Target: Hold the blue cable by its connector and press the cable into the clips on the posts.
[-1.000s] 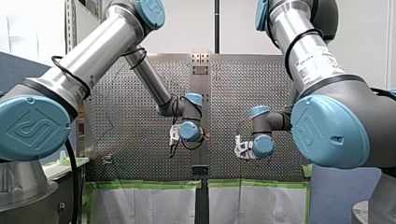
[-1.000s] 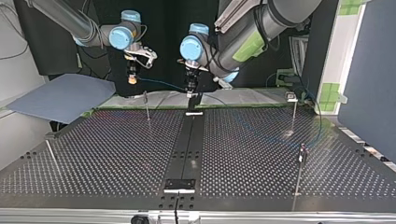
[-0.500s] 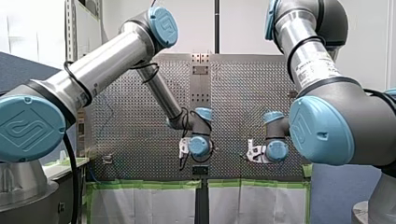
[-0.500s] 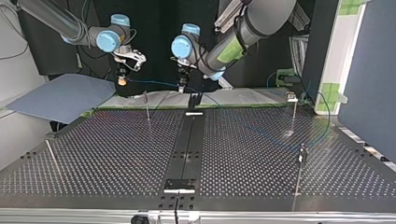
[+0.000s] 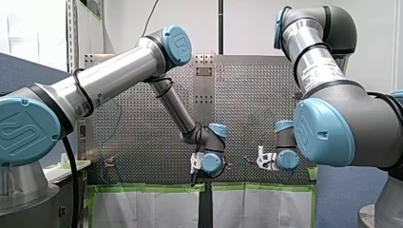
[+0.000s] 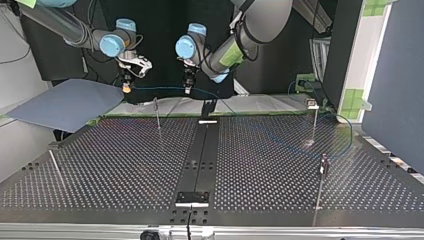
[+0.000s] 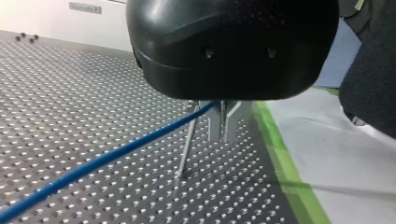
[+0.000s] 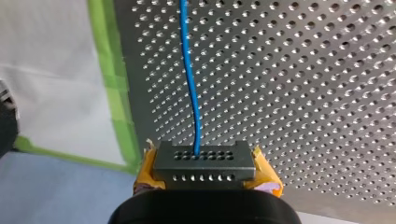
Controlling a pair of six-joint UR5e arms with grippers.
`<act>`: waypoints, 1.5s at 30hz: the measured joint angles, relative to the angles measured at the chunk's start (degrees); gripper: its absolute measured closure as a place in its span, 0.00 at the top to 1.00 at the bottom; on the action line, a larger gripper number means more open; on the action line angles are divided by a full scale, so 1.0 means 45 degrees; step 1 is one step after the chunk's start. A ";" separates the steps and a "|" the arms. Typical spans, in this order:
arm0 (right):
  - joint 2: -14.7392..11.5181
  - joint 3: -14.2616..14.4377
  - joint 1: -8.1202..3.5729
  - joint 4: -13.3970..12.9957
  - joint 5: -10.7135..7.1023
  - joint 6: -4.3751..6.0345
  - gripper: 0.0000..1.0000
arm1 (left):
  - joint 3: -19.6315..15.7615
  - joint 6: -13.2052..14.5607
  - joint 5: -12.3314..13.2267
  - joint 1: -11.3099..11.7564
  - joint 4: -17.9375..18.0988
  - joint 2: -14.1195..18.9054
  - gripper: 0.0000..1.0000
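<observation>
The cable point(image 6: 160, 88) hangs in the air just beyond the table's far edge, stretched almost level between the two grippers. My right gripper point(image 6: 127, 88) holds its end: the yellow pads point(image 8: 265, 175) clamp a dark grey connector point(image 8: 204, 161) with two rows of small holes, and the cable leaves its middle in a straight line. My left gripper point(image 7: 223, 128) takes the cable further along, its metal fingers point(image 7: 215, 126) drawn narrow with the line pinched between them. Past that grip the cable sags to the table, crosses it towards the far corner at the top view's right, and curls round in a loose loop there. It is thin, bright blue and smooth (no kinks show).

Nothing lies between the grippers and the nearest post point(image 6: 157, 114), which stands upright just inside the far edge, below the taut span. Two more posts point(image 6: 314, 120) point(image 6: 321, 177) stand well apart along the edge at the top view's right.

The table point(image 6: 125, 165) is dark perforated metal with a plain black strip point(image 6: 200, 155) down its middle. Green tape point(image 8: 114, 93) borders the far edge, with a white sheet point(image 7: 336, 140) beyond it and a blue-grey board point(image 6: 65, 102) off the far corner at the top view's left.
</observation>
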 joint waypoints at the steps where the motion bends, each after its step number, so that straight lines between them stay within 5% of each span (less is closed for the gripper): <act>1: 0.0032 -0.0074 -0.0068 -0.0023 -0.0086 0.0005 0.00 | 0.0024 -0.0017 -0.0003 -0.0020 0.0028 -0.0073 0.07; 18: 0.0785 -0.0903 -0.0772 -0.0040 -0.1938 -0.0208 0.00 | 0.0996 -0.0392 -0.0210 -0.0380 -0.0184 -0.0890 0.07; 24: 0.0835 -0.1038 -0.1059 -0.0038 -0.2697 -0.0563 0.00 | 0.1761 -0.0748 -0.0286 -0.0594 -0.0103 -0.1564 0.07; 30: 0.1253 -0.1309 -0.1432 0.0040 -0.3404 -0.1110 0.00 | 0.2242 -0.0808 -0.0303 -0.0640 -0.0115 -0.1709 0.07; 37: 0.1816 -0.1407 -0.2041 0.0599 -0.4323 -0.2014 0.00 | 0.2412 -0.0653 -0.0476 -0.0723 -0.0199 -0.1710 0.07; 45: 0.1862 -0.1640 -0.2442 0.1155 -0.5373 -0.3066 0.00 | 0.2529 -0.0542 -0.0895 -0.0774 -0.0203 -0.1719 0.07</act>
